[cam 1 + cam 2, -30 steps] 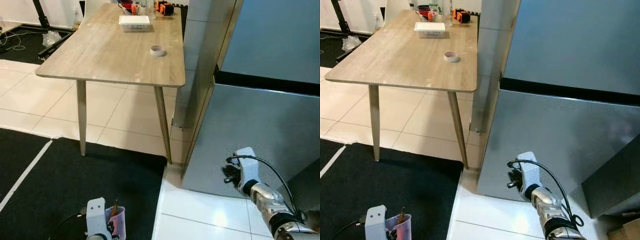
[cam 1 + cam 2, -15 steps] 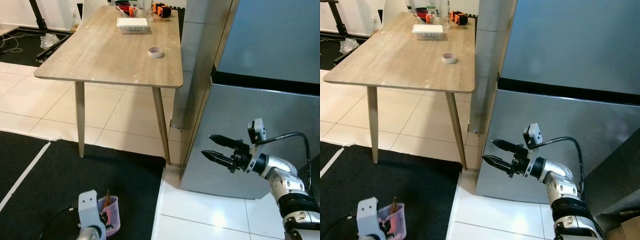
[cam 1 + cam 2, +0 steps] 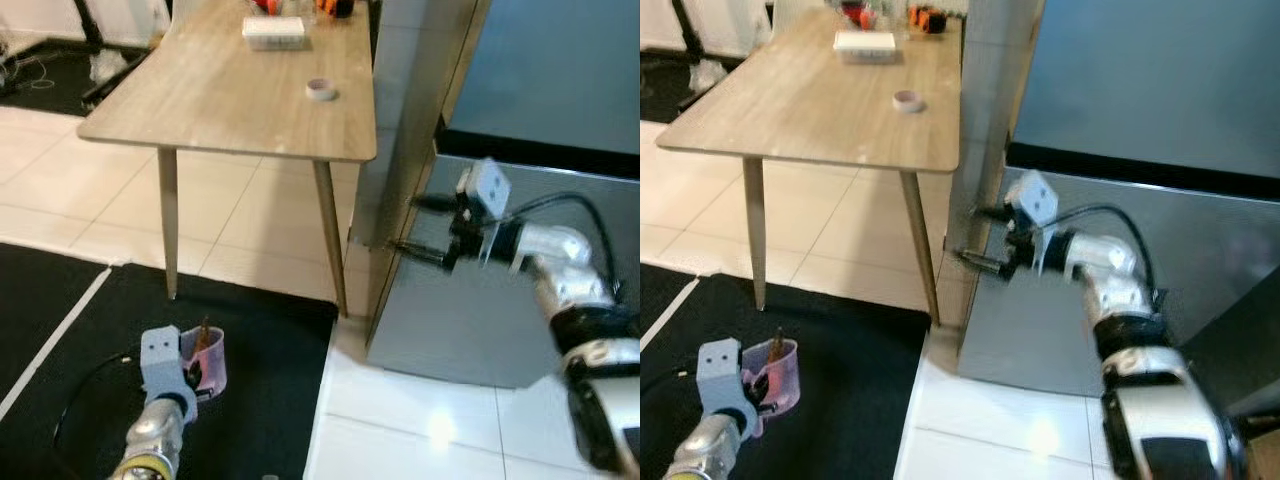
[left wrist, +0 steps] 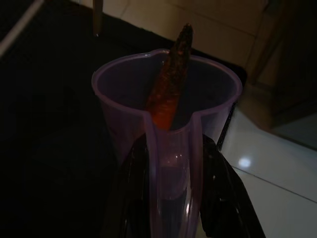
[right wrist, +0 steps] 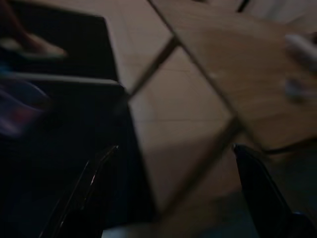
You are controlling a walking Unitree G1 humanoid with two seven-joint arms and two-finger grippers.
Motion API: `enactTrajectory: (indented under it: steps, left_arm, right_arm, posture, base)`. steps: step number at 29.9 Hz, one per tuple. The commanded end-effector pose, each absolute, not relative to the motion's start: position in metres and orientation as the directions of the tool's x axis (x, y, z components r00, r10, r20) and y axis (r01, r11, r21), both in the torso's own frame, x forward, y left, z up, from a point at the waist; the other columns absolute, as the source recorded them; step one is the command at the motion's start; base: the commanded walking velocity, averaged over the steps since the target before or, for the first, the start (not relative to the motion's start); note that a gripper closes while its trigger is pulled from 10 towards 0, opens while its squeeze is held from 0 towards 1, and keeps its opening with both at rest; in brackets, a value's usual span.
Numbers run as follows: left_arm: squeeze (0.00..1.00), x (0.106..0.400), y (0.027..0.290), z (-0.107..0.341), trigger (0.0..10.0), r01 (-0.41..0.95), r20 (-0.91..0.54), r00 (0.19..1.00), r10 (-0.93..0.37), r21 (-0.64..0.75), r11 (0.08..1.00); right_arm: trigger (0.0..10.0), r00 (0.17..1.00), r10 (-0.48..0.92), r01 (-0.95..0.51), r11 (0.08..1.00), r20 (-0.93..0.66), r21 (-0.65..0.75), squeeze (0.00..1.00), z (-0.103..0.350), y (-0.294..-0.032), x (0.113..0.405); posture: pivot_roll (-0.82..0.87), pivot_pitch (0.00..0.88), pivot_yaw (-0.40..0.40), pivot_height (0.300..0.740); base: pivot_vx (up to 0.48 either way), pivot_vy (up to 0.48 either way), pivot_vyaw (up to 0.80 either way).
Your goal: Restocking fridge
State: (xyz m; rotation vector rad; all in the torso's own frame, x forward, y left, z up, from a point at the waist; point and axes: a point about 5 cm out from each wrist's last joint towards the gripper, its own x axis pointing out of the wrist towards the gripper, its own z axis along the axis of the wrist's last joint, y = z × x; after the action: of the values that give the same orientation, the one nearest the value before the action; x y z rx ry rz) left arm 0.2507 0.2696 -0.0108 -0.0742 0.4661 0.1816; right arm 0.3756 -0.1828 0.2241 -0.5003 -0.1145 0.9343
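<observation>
- Silver right gripper has risen to the fridge door edge, jaws open: door-opening begins.
- Left gripper, at 7 o'clock, grips purple cup with carrot.

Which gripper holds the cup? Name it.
The left gripper: its fingers clamp the purple cup with a carrot in it. The right gripper is open and empty, at the fridge edge.

One fridge, one table, one cup (one carrot inside)
</observation>
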Motion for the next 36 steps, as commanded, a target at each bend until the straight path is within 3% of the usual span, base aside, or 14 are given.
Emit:
enactTrajectory:
  steps: [1,2,8,10,21,26,30,31,33,36]
  left_arm:
    - [0.0,0.255,0.276,-0.001,10.0,-0.174,-0.405,0.901,0.156,-0.008,0.985]
    - [0.0,0.256,0.277,0.0,10.0,-0.166,-0.397,0.905,0.154,0.004,0.986]
    - [0.0,0.259,0.273,0.004,10.0,-0.109,-0.36,0.926,0.113,0.031,0.994]
    - [0.0,0.265,0.268,0.01,10.0,-0.058,-0.324,0.943,0.073,0.054,0.997]
    - [0.0,0.285,0.256,0.031,10.0,0.063,-0.224,0.974,-0.038,0.104,0.993]
    - [0.0,0.288,0.247,0.035,10.0,0.134,-0.191,0.975,-0.112,0.109,0.985]
    - [0.0,0.291,0.233,0.043,10.0,0.326,-0.157,0.939,-0.307,0.11,0.939]
    - [0.0,0.291,0.233,0.043,10.0,0.326,-0.157,0.939,-0.307,0.11,0.939]
    - [0.0,0.291,0.228,0.051,10.0,0.453,-0.14,0.889,-0.435,0.133,0.882]
    - [0.0,0.291,0.231,0.058,10.0,0.5,-0.133,0.865,-0.483,0.152,0.853]
  right_arm:
    - [10.0,0.647,0.728,-0.709,0.466,-0.226,-0.53,1.0,0.221,-0.191,0.378]
    - [10.0,0.665,0.706,-0.69,0.454,-0.246,-0.564,0.0,0.226,-0.196,0.38]
    - [10.0,0.698,0.68,-0.633,0.438,-0.225,-0.639,0.0,0.25,-0.207,0.383]
    - [10.0,0.763,0.621,-0.526,0.433,-0.18,-0.732,0.0,0.275,-0.209,0.389]
    - [10.0,0.879,0.452,-0.374,0.455,-0.152,-0.808,0.0,0.28,-0.21,0.403]
    - [10.0,0.885,0.426,-0.379,0.424,-0.188,-0.823,0.0,0.275,-0.208,0.406]
    - [10.0,0.902,0.39,-0.347,0.404,-0.184,-0.846,0.0,0.279,-0.209,0.408]
    - [10.0,0.902,0.39,-0.347,0.404,-0.184,-0.846,0.0,0.279,-0.209,0.408]
    - [10.0,0.916,0.363,-0.323,0.409,-0.173,-0.854,0.0,0.282,-0.214,0.408]
    - [10.0,0.917,0.36,-0.321,0.406,-0.173,-0.855,0.0,0.284,-0.215,0.408]
  posture:
    - [0.1,0.11,-0.068,0.74]
    - [0.1,0.124,-0.07,0.74]
    - [0.11,0.14,-0.071,0.74]
    - [0.1,0.153,-0.069,0.74]
    - [0.11,0.165,-0.077,0.74]
    - [0.11,0.166,-0.082,0.74]
    - [0.1,0.167,-0.093,0.74]
    - [0.1,0.167,-0.093,0.74]
    - [0.11,0.166,-0.098,0.74]
    - [0.11,0.166,-0.098,0.74]
  base:
    - [0.0,0.0,0.0]
    - [0.0,0.0,0.0]
    - [0.0,0.0,0.0]
    - [0.0,0.0,0.0]
    - [0.0,0.0,0.0]
    - [0.0,0.0,0.0]
    - [0.0,0.0,0.0]
    - [0.0,0.0,0.0]
    - [0.0,0.0,0.0]
    - [0.0,0.0,0.0]
